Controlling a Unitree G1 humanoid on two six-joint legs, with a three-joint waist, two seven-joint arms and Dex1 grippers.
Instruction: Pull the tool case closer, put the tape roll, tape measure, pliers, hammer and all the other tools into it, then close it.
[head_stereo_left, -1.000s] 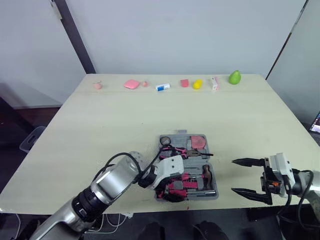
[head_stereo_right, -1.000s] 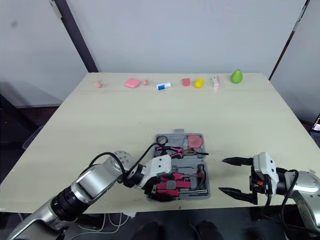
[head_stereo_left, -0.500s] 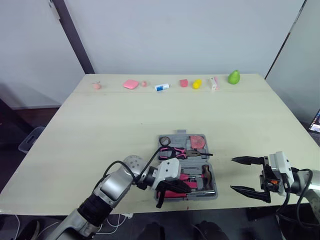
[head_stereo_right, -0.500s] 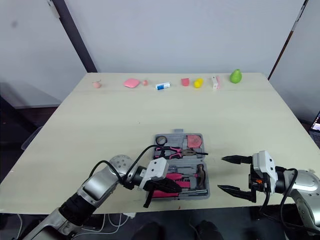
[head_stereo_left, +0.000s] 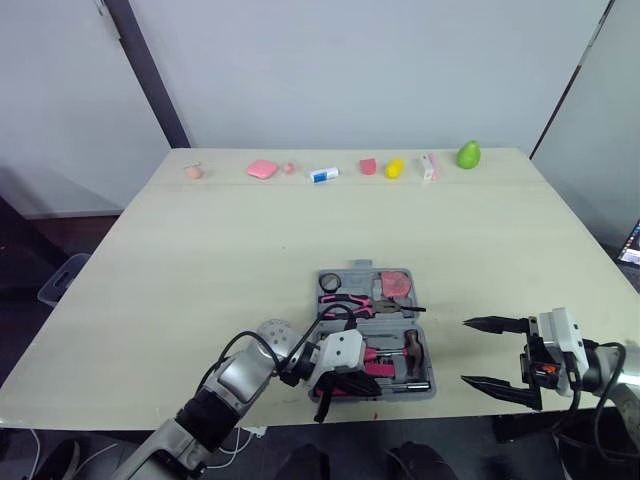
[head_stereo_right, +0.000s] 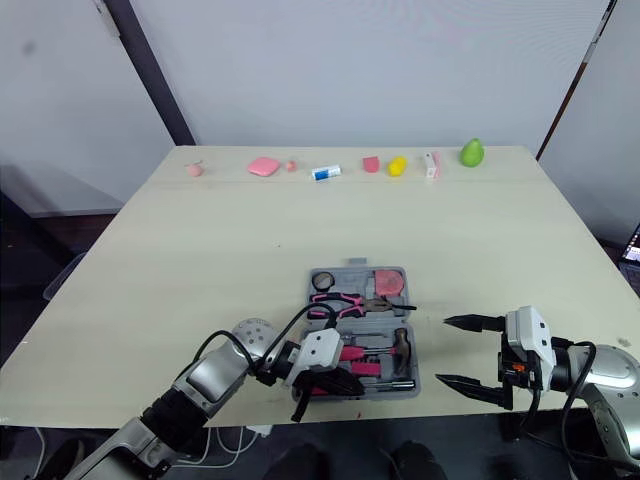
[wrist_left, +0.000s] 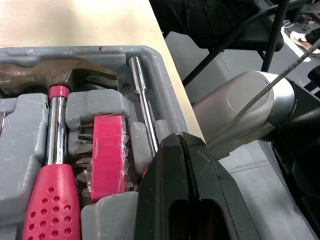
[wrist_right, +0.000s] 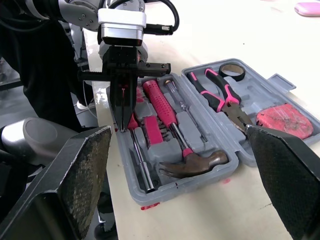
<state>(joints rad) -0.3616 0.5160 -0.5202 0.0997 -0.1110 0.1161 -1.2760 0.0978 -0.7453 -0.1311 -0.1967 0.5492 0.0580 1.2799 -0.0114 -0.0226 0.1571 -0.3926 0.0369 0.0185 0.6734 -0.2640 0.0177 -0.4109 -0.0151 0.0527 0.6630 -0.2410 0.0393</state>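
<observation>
From where I stand the case (wrist_right: 197, 184) lies open at lower centre of the bench (head_stereo_left: 230, 250). The hammer (wrist_right: 192, 162), pliers (wrist_right: 220, 97), tape roll (wrist_right: 231, 71) and tape measure (wrist_right: 285, 120) are all seated in it, so I'd say only the closing is left. The left claw (wrist_right: 123, 125), fingers pressed together and empty, sits over the case's near rim at its lower left. The right claw (head_stereo_left: 466, 351) hangs spread wide at lower right. Best, I think, to hook under the near half's edge and fold it over slowly. The right claw could steady the far half so nothing slides out.
</observation>
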